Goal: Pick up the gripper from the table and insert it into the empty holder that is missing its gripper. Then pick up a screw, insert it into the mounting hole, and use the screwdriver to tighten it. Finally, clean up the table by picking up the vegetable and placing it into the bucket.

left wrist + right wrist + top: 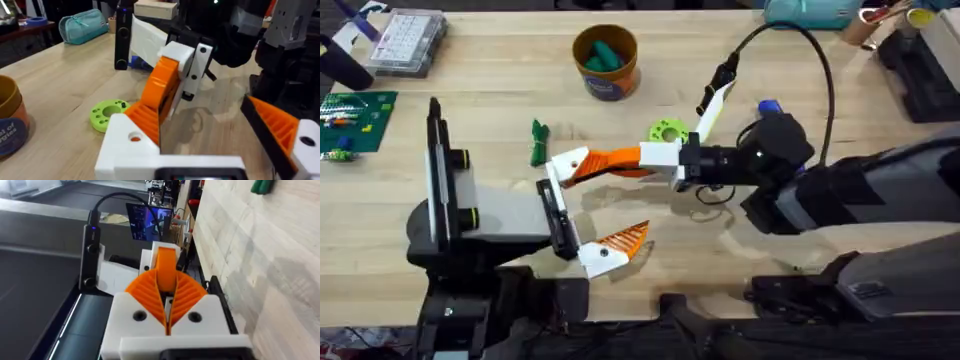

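Gripper part (pixel 570 165) clenched by right gripper (pixel 582 166) at holder (pixel 556 215) top; left gripper open.

- Gripper (pixel 572 166): white block with orange ribbed wedge finger, clamped in the right tool (pixel 610 160), set at the upper end of the holder.
- Holder (pixel 556 214): narrow black slotted bar fronting a pale grey unit; a second white-and-orange finger (pixel 617 246) sits at its lower end.
- Vegetable (pixel 538 142): small dark green leafy toy, lying on the tabletop (pixel 500 90) near the holder.
- Bucket (pixel 605 62): round, yellow-orange, blue label band, upright, teal toys inside.
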Controlling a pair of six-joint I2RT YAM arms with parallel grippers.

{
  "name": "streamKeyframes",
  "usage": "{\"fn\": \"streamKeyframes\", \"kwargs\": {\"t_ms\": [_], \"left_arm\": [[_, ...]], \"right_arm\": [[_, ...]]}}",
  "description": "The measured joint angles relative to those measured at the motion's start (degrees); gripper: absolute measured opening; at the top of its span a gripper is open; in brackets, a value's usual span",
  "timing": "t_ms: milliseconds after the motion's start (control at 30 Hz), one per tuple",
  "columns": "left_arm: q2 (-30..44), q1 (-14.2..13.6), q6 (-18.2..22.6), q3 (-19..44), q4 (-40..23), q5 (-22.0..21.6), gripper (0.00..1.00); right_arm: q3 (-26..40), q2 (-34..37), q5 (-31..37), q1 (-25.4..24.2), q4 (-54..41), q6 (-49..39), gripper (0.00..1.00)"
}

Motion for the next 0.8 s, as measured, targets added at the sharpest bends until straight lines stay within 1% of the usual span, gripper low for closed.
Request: {"fn": "streamKeyframes", "kwargs": {"t_ms": [400, 600, 800], "left_arm": [[0.0, 0.0, -0.3, 0.0, 0.0, -0.4, 0.986], [0.0, 0.6, -0.7, 0.0, 0.3, -1.6, 0.986], [0.0, 0.7, -0.7, 0.0, 0.4, -2.1, 0.986]], "right_arm": [[0.0, -0.1, 1.1, 0.4, -0.8, 0.0, 0.011], [1.5, -0.9, 2.5, 1.3, -4.6, -0.6, 0.011], [1.9, -0.8, 3.0, 1.6, -5.0, -1.2, 0.011]]}}
